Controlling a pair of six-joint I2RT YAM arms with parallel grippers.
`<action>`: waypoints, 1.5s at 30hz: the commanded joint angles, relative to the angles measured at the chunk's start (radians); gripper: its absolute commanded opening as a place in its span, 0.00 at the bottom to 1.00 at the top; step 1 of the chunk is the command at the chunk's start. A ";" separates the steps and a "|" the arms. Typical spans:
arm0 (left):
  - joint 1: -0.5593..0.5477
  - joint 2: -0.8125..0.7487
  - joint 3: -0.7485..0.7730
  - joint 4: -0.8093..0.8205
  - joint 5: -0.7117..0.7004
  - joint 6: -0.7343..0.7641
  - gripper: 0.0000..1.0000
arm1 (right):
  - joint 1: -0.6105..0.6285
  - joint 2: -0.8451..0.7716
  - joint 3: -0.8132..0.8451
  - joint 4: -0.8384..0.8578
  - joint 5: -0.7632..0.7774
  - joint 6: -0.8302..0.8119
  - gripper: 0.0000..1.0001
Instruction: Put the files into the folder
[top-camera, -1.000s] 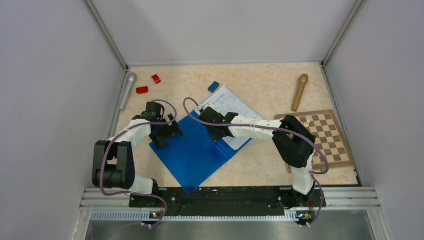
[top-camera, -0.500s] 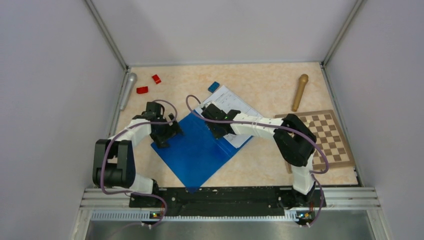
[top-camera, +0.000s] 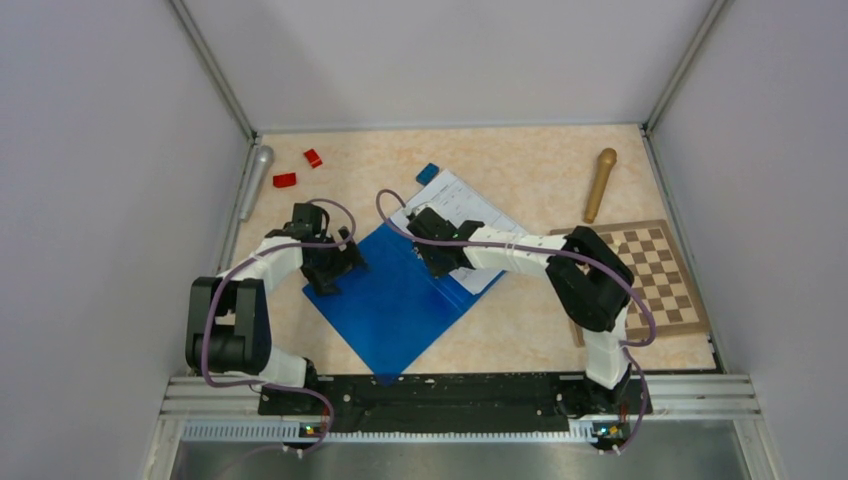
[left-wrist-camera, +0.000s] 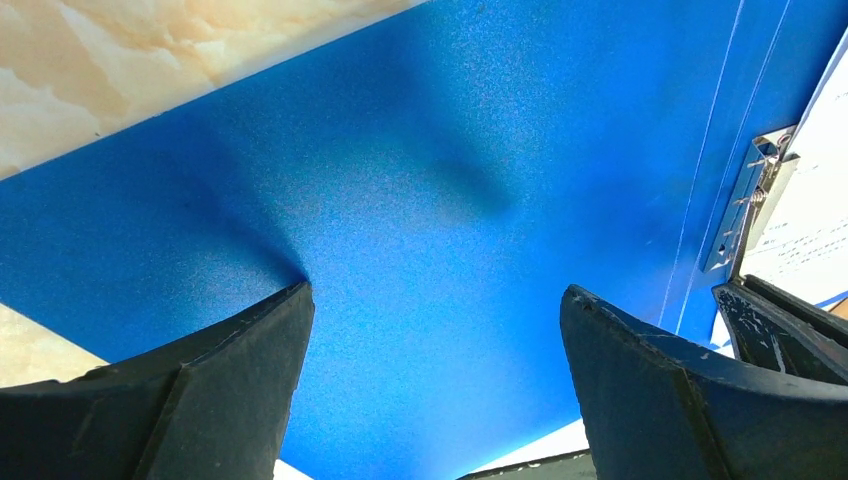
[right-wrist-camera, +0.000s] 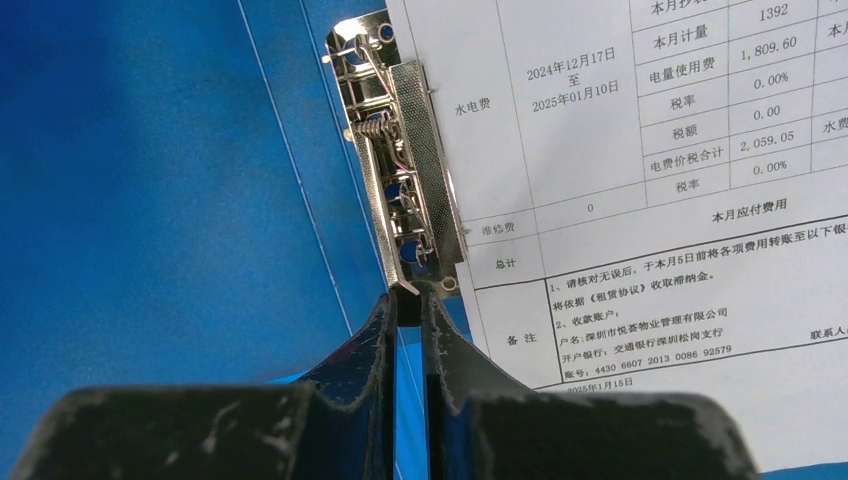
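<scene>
My left tool (left-wrist-camera: 435, 298) stood wide over the folder (left-wrist-camera: 420, 140) cover, likely steadying it | my right tool (right-wrist-camera: 410, 300), pinched narrow, met the metal clip (right-wrist-camera: 408, 160) beside the files (right-wrist-camera: 620, 200)

The left arm (top-camera: 265, 262) and the right arm (top-camera: 512, 254) are white links between chunky black joints, each trailing a looping purple-grey cable (top-camera: 204, 345). The left gripper (left-wrist-camera: 435, 292) has thick, scuffed black fingers (left-wrist-camera: 225, 400).
</scene>
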 joint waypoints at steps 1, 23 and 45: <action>0.003 0.030 -0.010 -0.001 -0.029 0.032 0.99 | -0.058 0.063 -0.066 -0.052 0.055 -0.025 0.00; 0.003 0.002 -0.003 -0.007 0.004 0.039 0.99 | -0.091 0.119 -0.212 0.094 -0.024 -0.004 0.00; -0.039 0.099 0.092 0.179 0.268 -0.126 0.98 | -0.096 -0.038 -0.276 0.082 -0.157 0.074 0.00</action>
